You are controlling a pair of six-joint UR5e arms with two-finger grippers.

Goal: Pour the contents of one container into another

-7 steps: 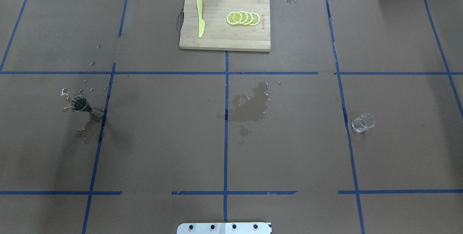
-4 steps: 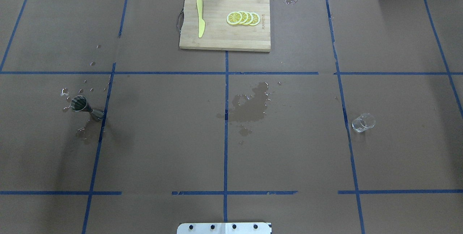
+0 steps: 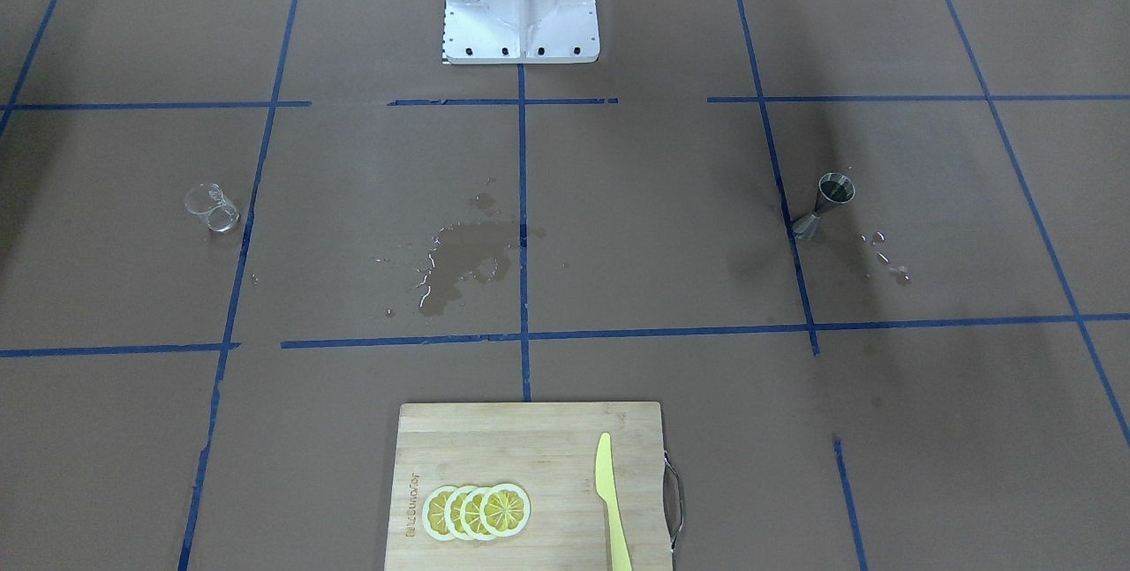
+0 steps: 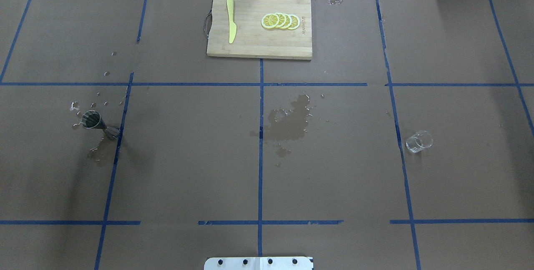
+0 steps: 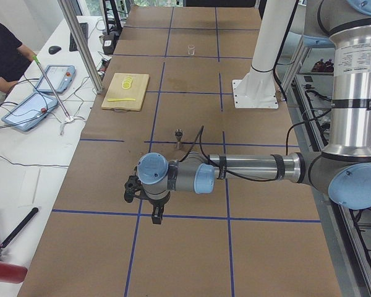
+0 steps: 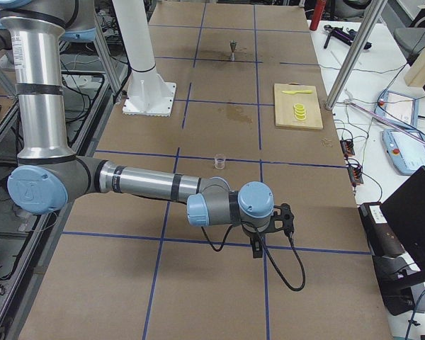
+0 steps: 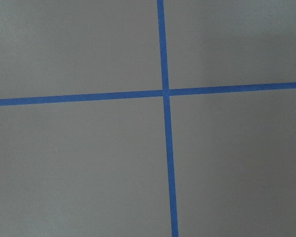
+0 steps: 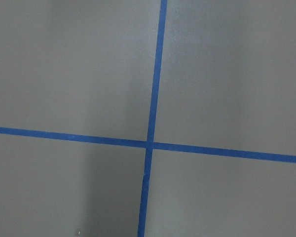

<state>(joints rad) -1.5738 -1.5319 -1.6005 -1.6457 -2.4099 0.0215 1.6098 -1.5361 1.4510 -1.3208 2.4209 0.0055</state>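
Observation:
A small metal jigger point(image 4: 94, 122) stands upright on the brown paper at the table's left side, with water drops around it. A clear glass point(image 4: 418, 141) stands at the right side. Both also show in the front-facing view, the jigger point(image 3: 828, 200) and the glass point(image 3: 212, 206). Neither arm enters the overhead or front-facing view. The left gripper point(image 5: 155, 216) hangs over the table's near end in the exterior left view, far from the jigger point(image 5: 179, 137). The right gripper point(image 6: 256, 247) hangs past the glass point(image 6: 219, 162). I cannot tell whether either is open or shut. The wrist views show only blue tape crosses.
A wooden cutting board point(image 4: 250, 40) lies at the far middle, carrying lemon slices point(image 4: 280, 21) and a yellow knife point(image 4: 230, 20). A wet spill point(image 4: 290, 122) darkens the paper at the centre. The robot's base plate point(image 4: 258, 263) sits at the near edge.

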